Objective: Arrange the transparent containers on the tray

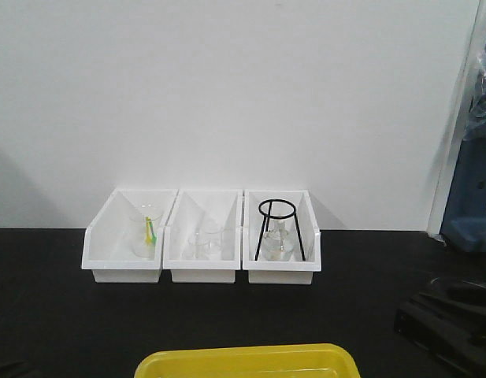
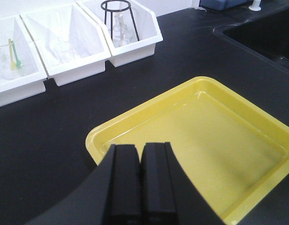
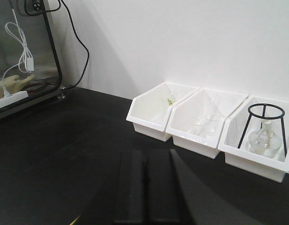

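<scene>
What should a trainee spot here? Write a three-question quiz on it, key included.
1. True or false: the yellow tray already holds glassware.
2. In the front view, which of the three white bins holds the black ring stand? A) left B) middle C) right
3. Fill in: the left gripper has its jaws ____.

Key: 1 false; 2 C; 3 shut.
</scene>
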